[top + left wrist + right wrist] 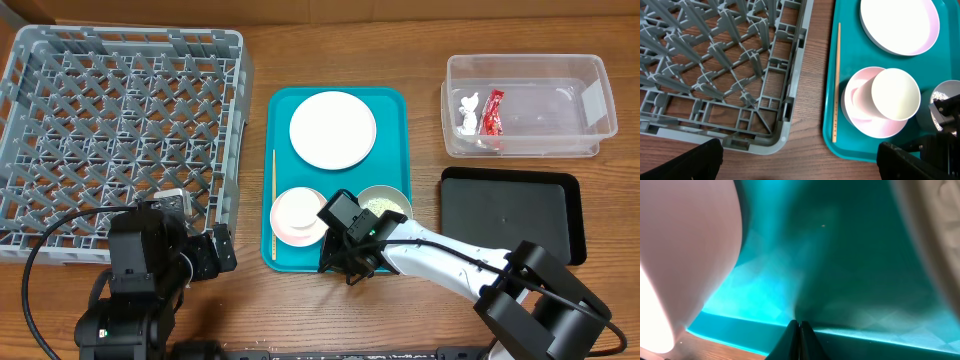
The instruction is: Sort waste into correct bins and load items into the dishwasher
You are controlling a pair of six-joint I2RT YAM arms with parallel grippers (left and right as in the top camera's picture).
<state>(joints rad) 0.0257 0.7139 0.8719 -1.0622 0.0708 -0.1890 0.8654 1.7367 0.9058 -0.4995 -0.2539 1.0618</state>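
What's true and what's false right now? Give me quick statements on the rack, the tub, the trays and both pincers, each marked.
1. The red wrapper lies in the clear tub. True.
2. The white plate stands in the dish rack. False: the dish rack holds no dishes; the white plate lies on the teal tray.
3. The white cup sits inside the pink bowl. True.
4. The right pincer is wide open. False: the right pincer is shut, its tip down at the teal tray.
5. The left pincer is open. True.
6. The tissue lies on the black tray. False: the tissue lies in the clear tub beside the red wrapper, not on the black tray.
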